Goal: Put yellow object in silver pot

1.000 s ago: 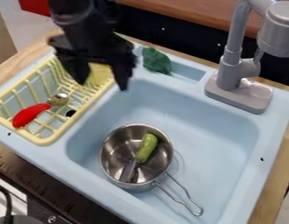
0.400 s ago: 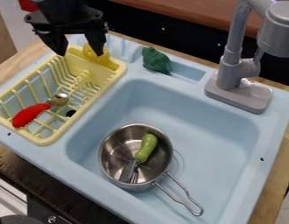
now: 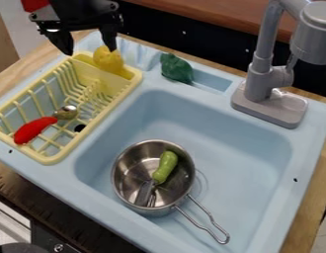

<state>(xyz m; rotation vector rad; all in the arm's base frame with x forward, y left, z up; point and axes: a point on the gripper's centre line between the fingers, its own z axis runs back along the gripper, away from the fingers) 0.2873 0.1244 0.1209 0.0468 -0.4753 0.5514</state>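
Hand [image 3: 90,51] hanging over the far left, fingers spread apart, its upper part getting cut off by the top edge. Yellow object [image 3: 108,60] sitting in the far compartment of the yellow rack [image 3: 74,146], its lower part hiding behind the compartment wall. Right fingertip overlapping its top in view; can't tell if they're touching. Nearer in the rack, a red object [image 3: 33,130] is lying beside a roundish metallic thing [image 3: 66,112], hard to make out. Dark green object [image 3: 176,67] resting right of the rack, by the sink's far edge. Silver pot [image 3: 127,169] standing in the sink [image 3: 251,148], handle pointing near right, a green-handled utensil [image 3: 166,167] leaning inside. Grey faucet [image 3: 260,81] standing far right, top running out of view.
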